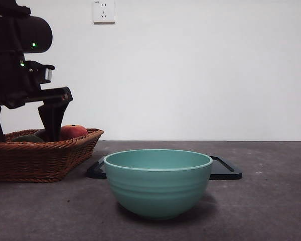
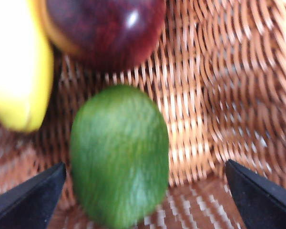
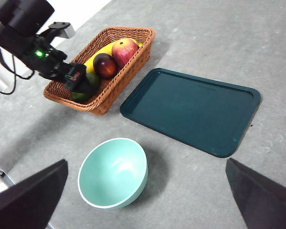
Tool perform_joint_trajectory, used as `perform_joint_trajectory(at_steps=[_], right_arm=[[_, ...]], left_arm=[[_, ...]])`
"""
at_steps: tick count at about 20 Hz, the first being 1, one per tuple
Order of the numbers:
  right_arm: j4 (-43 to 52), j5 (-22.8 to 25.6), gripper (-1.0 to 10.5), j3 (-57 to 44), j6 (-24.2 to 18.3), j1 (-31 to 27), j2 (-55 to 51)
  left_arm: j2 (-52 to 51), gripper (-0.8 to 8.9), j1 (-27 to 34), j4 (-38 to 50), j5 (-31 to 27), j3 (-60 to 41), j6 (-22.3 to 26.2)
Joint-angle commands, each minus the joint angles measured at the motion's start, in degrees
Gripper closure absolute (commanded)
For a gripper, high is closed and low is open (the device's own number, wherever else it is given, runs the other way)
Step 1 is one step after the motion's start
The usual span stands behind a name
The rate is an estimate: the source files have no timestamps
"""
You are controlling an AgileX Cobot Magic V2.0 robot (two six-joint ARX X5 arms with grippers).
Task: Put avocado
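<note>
Grey, speckled tabletop runs back to a plain white wall carrying a white power socket (image 1: 104, 11); no brand, label or writing can be read anywhere. At the left of the front view stands a brown wicker basket (image 1: 65, 158), and the left gripper (image 2: 143, 188) is lowered into it with its two black jaws spread wide and holding nothing — the avocado (image 2: 119, 155) lies on the basket's woven floor between them, nearer one jaw than the other, and no contact shows. Just beside the avocado in the basket are a dark maroon fruit (image 2: 105, 28) and a yellow fruit (image 2: 19, 71), and a red-orange fruit (image 3: 124, 49) sits further along at the basket's far end. A mint-green bowl (image 1: 158, 183) stands on the table in front, apart from the basket, with a dark teal tray (image 3: 193, 110) lying flat behind it. The right gripper (image 3: 148, 200) is held high above the table off to the side, angled toward the bowl and tray — its jaws also stand wide apart and hold nothing.
</note>
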Motion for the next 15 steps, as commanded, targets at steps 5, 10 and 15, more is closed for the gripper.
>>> perform_joint_trajectory(at_steps=[5, 10, 15], right_arm=[[0.3, 0.0, 3.0, 1.0, -0.2, 0.2, 0.1], [0.3, 0.0, 3.0, 1.0, -0.2, 0.2, 0.1], [0.3, 0.0, 3.0, 1.0, -0.2, 0.2, 0.1]], left_arm=[[4.9, 2.86, 0.3, 2.5, -0.2, 1.3, -0.5], [5.2, 6.61, 1.0, 3.0, -1.0, 1.3, -1.6], [3.8, 6.95, 1.2, 1.7, -1.0, 1.5, -1.6]])
